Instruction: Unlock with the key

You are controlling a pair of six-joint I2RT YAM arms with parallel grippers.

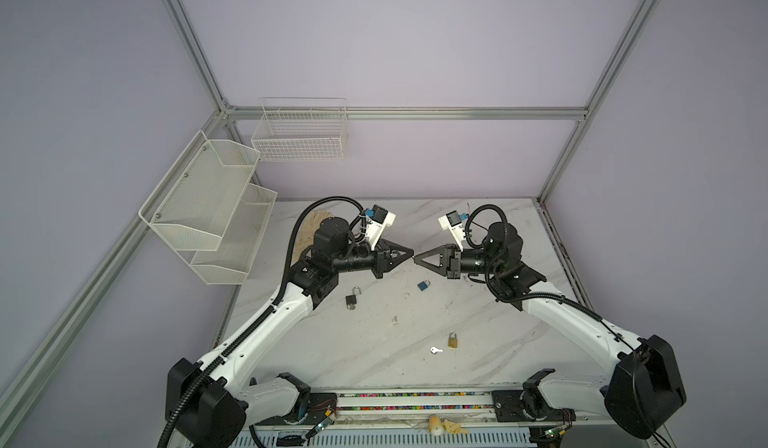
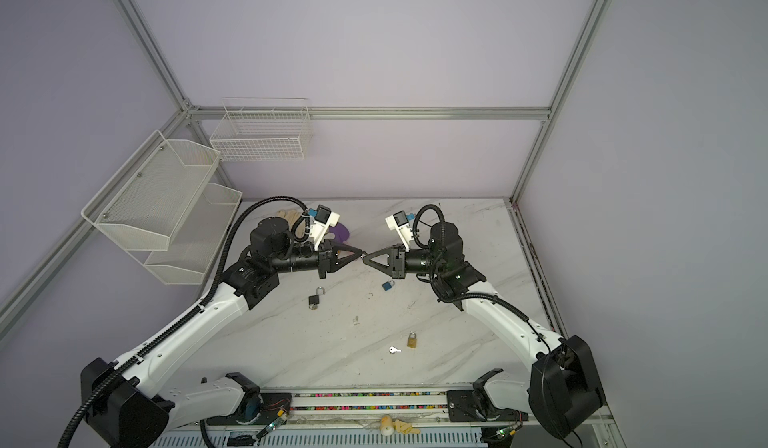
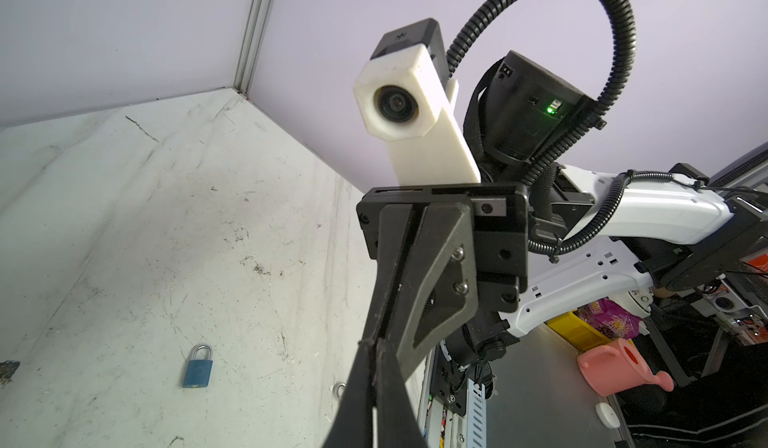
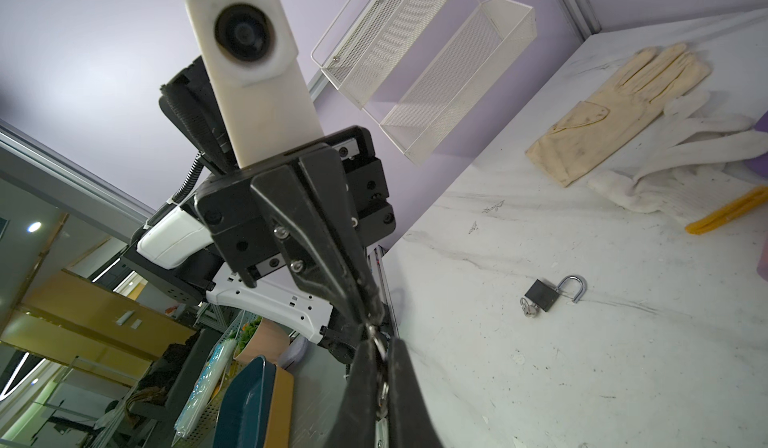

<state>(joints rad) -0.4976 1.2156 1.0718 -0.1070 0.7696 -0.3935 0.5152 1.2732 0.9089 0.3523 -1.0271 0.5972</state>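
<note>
Above a scuffed marble table (image 1: 374, 334) in a lilac-walled booth, the left gripper (image 1: 411, 254) and right gripper (image 1: 417, 258) meet tip to tip, both pinched tight on a small key ring (image 4: 377, 342). Below lie a blue padlock (image 1: 423, 286), an open black padlock (image 1: 351, 299), a brass padlock (image 1: 453, 340) and a loose key (image 1: 435, 350).

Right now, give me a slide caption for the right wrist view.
Left tool and right tool meet tip to tip at a key ring; open black padlock lies on the table.
</note>
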